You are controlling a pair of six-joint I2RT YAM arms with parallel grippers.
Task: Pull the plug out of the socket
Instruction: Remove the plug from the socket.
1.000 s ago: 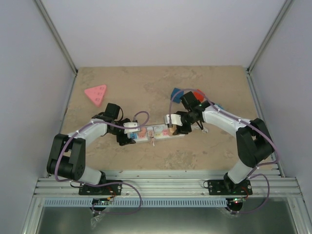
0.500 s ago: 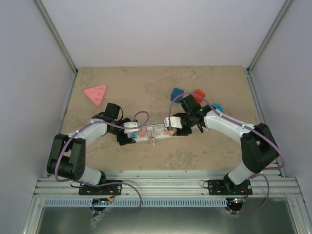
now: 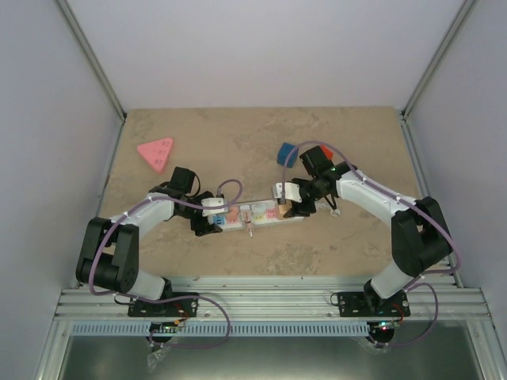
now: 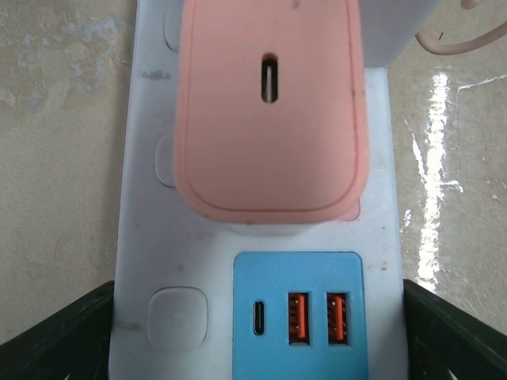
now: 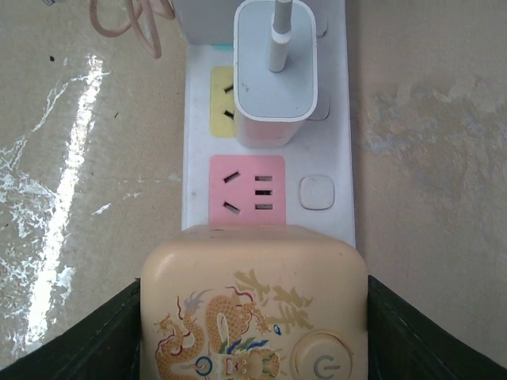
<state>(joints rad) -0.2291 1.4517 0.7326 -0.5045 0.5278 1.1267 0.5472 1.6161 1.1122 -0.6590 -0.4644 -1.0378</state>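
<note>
The socket [image 3: 255,215] is a long white power strip lying across the table between my two grippers. My left gripper [image 3: 207,218] is shut on its left end. In the left wrist view its black fingers [image 4: 55,340] press both sides of the socket [image 4: 142,237] beside the blue USB panel, just below a pink plug [image 4: 269,111]. My right gripper [image 3: 289,207] is shut on the cream plug [image 5: 253,309] with a dragon print. That plug sits over the right end of the socket [image 5: 337,158]. A white charger [image 5: 276,71] stands plugged in further along, past a free pink outlet [image 5: 247,191].
A pink triangular block [image 3: 157,153] lies at the far left. A blue block [image 3: 287,153] sits just behind the right arm. A thin pink cable [image 5: 127,20] curls beside the strip. Frame posts and walls close in both sides and the back.
My right arm has swung, shifting the right gripper slightly right over the strip's end and now covering the teal block behind it. The left arm and the strip have stayed put.
</note>
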